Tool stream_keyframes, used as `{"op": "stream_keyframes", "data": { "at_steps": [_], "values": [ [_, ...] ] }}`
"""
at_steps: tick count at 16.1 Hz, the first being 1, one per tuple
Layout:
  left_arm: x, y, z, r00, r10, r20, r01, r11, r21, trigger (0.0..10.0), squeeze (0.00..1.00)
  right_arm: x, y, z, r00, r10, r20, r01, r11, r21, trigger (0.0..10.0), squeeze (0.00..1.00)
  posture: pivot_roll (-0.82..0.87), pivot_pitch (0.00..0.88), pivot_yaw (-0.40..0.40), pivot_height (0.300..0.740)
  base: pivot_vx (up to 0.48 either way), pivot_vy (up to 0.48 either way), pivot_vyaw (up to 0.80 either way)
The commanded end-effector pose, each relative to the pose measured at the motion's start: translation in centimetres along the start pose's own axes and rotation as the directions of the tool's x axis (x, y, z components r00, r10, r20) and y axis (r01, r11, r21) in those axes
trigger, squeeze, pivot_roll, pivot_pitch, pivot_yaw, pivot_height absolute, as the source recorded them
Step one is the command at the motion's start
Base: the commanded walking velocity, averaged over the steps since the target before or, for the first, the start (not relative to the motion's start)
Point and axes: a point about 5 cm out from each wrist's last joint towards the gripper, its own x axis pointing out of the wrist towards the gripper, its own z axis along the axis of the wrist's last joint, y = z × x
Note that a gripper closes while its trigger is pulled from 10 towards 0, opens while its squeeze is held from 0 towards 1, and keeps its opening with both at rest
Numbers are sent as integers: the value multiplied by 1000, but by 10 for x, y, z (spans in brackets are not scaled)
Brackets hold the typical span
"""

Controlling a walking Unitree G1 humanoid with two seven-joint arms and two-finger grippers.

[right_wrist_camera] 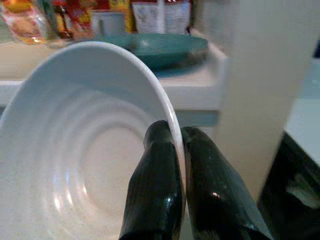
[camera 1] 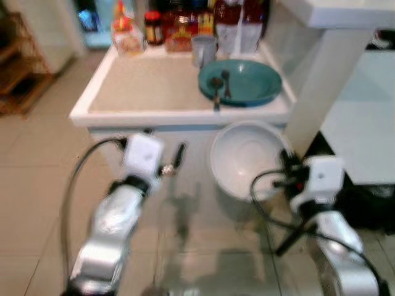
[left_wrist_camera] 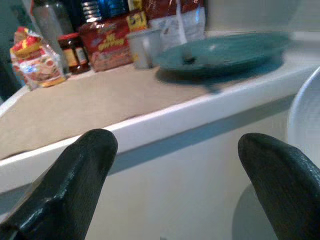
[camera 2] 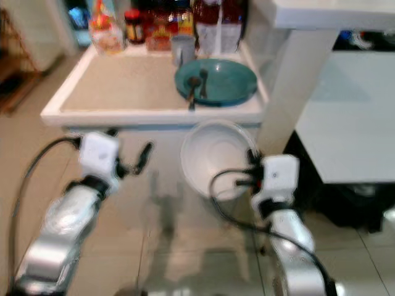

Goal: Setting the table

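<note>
- Task approx. half done: teal round ceramic plate (camera 1: 241,81) w/ two dark spoons (camera 1: 220,86) already on the white-rimmed, beige-topped surface (camera 1: 148,86).
- White ribbed round bowl (camera 1: 247,159) not yet placed; it hangs tilted below the surface's front edge.
- Right tool (right_wrist_camera: 176,165): pressed together, pinching bowl's rim.
- Left tool (left_wrist_camera: 175,165): spread wide, holding nothing, just before the surface's edge.

The table (camera 1: 142,92)'s near-left mat looks bare; teal plate (camera 1: 244,80), jars (camera 1: 166,28) crowd the far-right.
</note>
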Motion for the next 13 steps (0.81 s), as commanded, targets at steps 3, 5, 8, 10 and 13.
{"op": "stream_keyframes", "data": {
  "at_steps": [3, 5, 8, 10, 13],
  "values": [
    [2, 4, -1, 1000, 15, -10, -15, 1000, 15, 10000, 0, 6, 3, 13, 998, 1, 58, -2, 1000, 8, 10000, 0, 20, 46, 1, 740, 0, -480, 800],
    [3, 3, 0, 1000, 10, -6, -10, 1000, 17, 10000, 0, 4, 1, 10, 999, -5, 44, 5, 1000, 2, 10000, 0, 18, 42, 0, 740, 0, -480, 800],
    [3, -1, -1, 1000, -6, -6, 6, 1000, 14, 10000, 0, 1, -2, 11, 998, -27, 55, 25, 999, 41, 10000, 0, 7, 34, 7, 740, 0, -480, 0],
    [-3, -2, -4, 999, -35, -9, 35, 999, 15, 10000, 0, -8, 0, 9, 998, 8, 67, -11, 998, 57, 10000, 0, 5, 30, 10, 740, 0, -480, 0],
    [-16, -2, -12, 997, -70, -23, 71, 997, 26, 10000, 0, -31, 4, 7, 987, 105, 124, -108, 994, 17, 10000, 0, -1, 33, 8, 740, 0, -480, 0]
  ]
}}
